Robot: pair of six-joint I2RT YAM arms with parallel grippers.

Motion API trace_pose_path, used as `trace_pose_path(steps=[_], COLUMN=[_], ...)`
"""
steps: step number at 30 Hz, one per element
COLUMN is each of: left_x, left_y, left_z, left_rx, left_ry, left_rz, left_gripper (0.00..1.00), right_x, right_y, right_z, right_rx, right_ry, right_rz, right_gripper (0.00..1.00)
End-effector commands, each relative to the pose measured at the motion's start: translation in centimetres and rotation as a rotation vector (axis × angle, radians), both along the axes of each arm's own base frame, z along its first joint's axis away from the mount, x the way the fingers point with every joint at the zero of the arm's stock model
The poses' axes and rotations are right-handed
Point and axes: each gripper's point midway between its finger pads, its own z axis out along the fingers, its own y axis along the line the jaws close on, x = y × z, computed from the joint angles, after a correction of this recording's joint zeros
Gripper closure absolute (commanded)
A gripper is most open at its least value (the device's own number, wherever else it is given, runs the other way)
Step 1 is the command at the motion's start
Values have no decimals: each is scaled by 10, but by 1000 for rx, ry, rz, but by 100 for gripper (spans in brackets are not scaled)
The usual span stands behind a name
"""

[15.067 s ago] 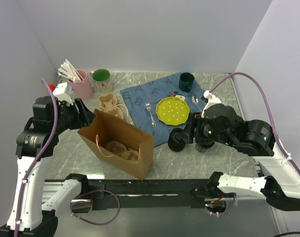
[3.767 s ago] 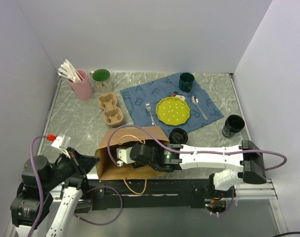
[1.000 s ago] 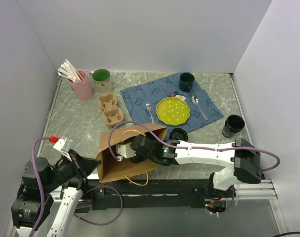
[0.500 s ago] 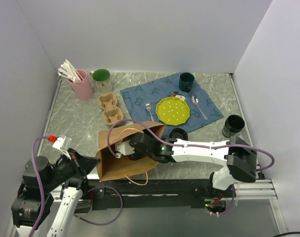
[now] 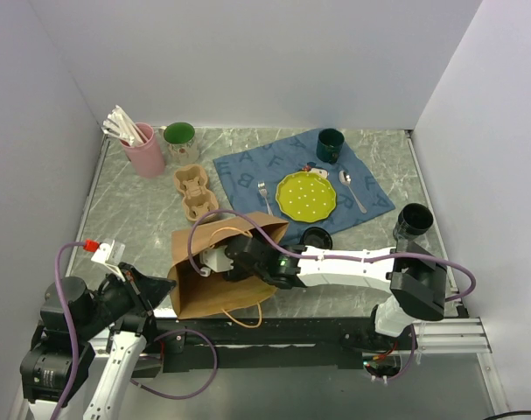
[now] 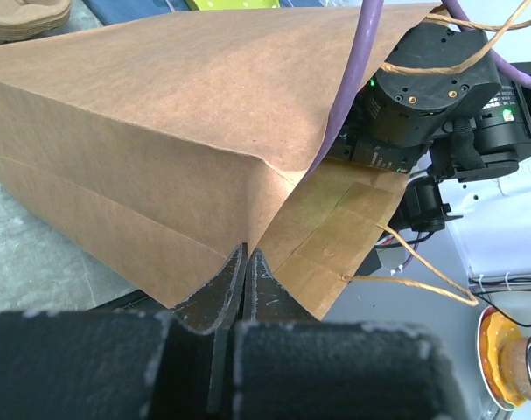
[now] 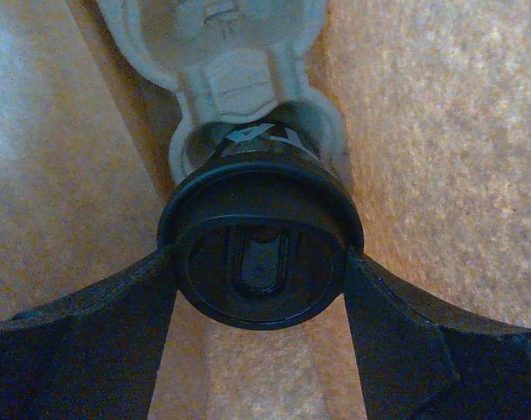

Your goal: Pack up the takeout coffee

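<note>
A brown paper bag stands upright near the table's front edge. My left gripper is shut on the bag's corner fold and holds it; from above it sits at the bag's left end. My right arm's wrist reaches into the bag's mouth. Inside, my right gripper grips a black lidded takeout coffee cup, one finger on each side of its lid. The cup meets a ring of a pale moulded carrier. A second black cup stands at the right.
A black round thing, cup or lid, lies by the blue cloth. On the cloth are a green plate, fork, spoon and dark green mug. A tan carrier, pink utensil cup and green-rimmed cup stand back left.
My right arm has pushed further left into the bag, and the bag's mouth has shifted slightly with it. The left gripper keeps its hold in the same place.
</note>
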Motion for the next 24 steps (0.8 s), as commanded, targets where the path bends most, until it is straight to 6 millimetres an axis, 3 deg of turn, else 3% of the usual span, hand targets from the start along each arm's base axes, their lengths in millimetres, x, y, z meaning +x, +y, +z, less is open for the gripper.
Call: trace_pose_path(steps=[1,7,13,24], left_x=[-11,-11,-8,-6], left_y=[-5,-5,-6,-7], left_z=[11,13,17,21], left_rx=[-27,-28,-32,-35], left_ry=[-4,-12,-18,-26], left_rz=[-34,-38,-43,-49], left_gripper=[99,99,99,99], right_x=[4,5,7,2], right_y=[-7,-11,-10,-7], right_z=[-26,-30,-21,-10], right_rx=[-16,-25,-22,-11], right_ry=[67,63,52,72], right_rz=[-78,-84,-90,-72], right_gripper=[49,45,25,2])
